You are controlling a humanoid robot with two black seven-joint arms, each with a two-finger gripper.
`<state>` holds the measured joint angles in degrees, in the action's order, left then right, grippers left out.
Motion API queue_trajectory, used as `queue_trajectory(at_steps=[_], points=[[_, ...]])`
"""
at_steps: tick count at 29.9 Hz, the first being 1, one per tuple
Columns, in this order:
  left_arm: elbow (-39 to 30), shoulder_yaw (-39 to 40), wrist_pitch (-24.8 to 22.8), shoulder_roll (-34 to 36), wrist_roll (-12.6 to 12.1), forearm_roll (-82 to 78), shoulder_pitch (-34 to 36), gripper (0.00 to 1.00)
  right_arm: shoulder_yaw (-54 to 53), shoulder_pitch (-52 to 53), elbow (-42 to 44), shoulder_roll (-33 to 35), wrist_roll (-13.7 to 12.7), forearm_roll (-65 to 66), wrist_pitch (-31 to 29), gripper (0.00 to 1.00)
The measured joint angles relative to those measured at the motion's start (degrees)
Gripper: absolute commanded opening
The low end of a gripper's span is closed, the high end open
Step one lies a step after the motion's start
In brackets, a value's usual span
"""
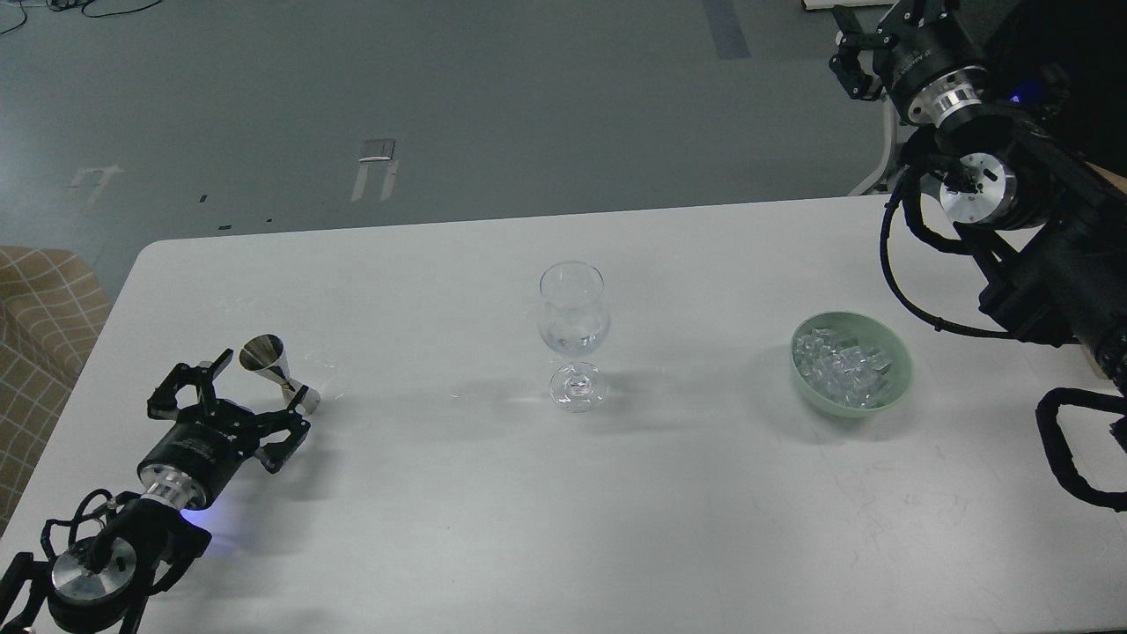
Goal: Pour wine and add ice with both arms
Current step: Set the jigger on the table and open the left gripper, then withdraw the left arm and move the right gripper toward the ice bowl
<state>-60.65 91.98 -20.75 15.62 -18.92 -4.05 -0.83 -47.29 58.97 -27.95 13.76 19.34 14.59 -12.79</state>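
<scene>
Left tool [231, 387], fingers spread and empty, is above the worktop [493, 493] beside the steel jigger [275, 368] for grasping; right tool [858, 66] state indeterminate.

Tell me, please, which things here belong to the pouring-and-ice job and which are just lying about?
Job: wine glass, jigger, bowl of ice, left end effector, right end effector.
Lying about: chequered seat beside the table.
</scene>
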Motion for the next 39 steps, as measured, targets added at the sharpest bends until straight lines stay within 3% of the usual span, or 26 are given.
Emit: queue_trajectory(at_steps=[8,13,22,25,31,35,39], points=[[-0.13,3.85,-6.15,0.84,-4.98,0.01,-5.24,0.98,0.0,-0.08,-0.01,0.28,0.0,0.0,-0.02,1.0],[-0.27,6.43,-7.2,1.39,-7.48,0.0,-7.93,0.98,0.0,-0.15,-0.01,0.43,0.0,0.0,-0.05,1.0],[1.81,12.92,-7.26,8.65,-6.5,-0.09,-5.75,0.98,0.13,-0.29,-1.2,1.7,0.07,0.05,-0.13,1.0],[5.32,13.84,-7.27,12.32,-4.08,-0.99,-0.43,0.98,0.7,-0.33,-1.93,2.28,0.12,0.22,-0.37,1.0],[18.62,12.03,-7.27,19.48,6.4,-5.15,15.45,0.98,4.01,-0.37,-4.11,3.73,0.18,0.66,-0.48,1.0],[23.79,4.25,-7.27,20.08,14.01,-9.83,26.83,0.98,6.9,-0.38,-7.62,6.46,0.23,3.34,-0.44,1.0],[24.73,-5.57,-7.27,19.94,21.37,-11.34,33.91,0.98,11.95,-0.38,-12.57,11.72,0.26,7.87,-0.16,1.0]])
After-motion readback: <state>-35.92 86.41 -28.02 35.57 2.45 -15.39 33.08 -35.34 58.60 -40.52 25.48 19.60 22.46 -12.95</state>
